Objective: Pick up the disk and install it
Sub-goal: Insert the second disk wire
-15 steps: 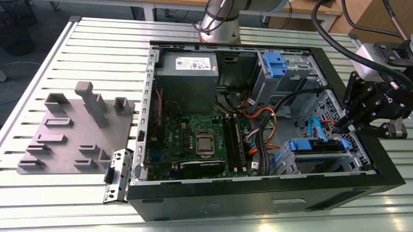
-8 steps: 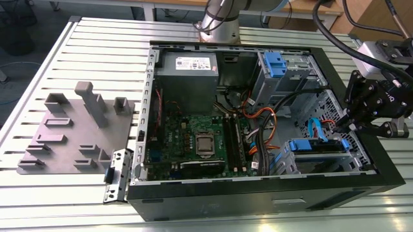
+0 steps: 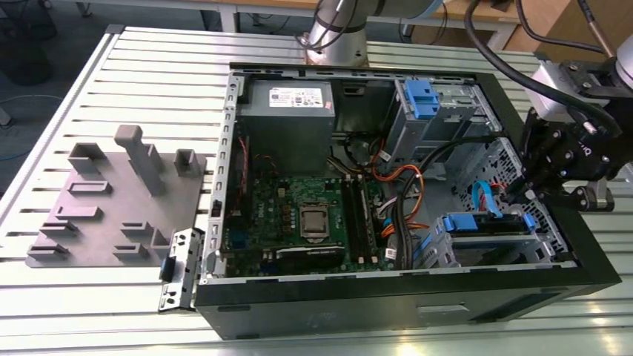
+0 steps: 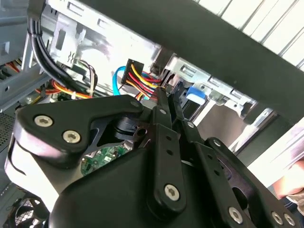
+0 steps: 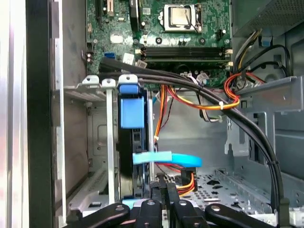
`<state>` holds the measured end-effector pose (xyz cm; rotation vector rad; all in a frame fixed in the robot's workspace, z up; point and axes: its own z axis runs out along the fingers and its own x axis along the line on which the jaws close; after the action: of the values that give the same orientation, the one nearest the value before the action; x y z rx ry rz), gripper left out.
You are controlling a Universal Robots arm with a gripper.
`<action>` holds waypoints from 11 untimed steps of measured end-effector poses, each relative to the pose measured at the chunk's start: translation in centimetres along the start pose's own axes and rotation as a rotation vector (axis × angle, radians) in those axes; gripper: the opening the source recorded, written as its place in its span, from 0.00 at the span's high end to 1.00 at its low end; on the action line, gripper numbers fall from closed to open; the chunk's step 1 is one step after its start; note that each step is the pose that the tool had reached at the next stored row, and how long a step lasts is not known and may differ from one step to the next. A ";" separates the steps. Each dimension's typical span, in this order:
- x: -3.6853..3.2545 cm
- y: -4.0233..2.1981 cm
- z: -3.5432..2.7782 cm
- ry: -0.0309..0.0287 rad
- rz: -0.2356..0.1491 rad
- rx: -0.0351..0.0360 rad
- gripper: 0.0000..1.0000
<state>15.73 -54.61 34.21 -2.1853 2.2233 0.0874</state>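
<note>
Disk [image 5: 129,156] sits edge-on in its bay, near the clenched, empty gripper [image 5: 164,190].

A green motherboard [image 5: 156,28] with a silver processor [image 5: 180,16] is seen inside the open case. Nearer the camera than the motherboard, a grey metal drive cage [image 5: 102,142] is seen, and the disk [image 5: 130,147] is held edge-on in it, its blue carrier frame showing. A light blue flat cable [image 5: 166,159] is laid across the disk. Black cables [image 5: 199,92] and orange, red and yellow wires [image 5: 199,102] are run between the motherboard and the cage. The gripper [image 5: 164,190], just beside the disk, is seen with 2 black fingers [image 5: 158,197] pressed close together.
</note>
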 end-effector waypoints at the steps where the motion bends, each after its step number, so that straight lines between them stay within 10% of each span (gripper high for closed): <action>1: 0.01 0.26 0.01 0.0000 0.000 0.0013 0.84; 11: 0.20 0.64 0.01 0.0026 0.000 0.0037 0.84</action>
<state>15.09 -54.80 34.21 -2.1849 2.2229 0.0803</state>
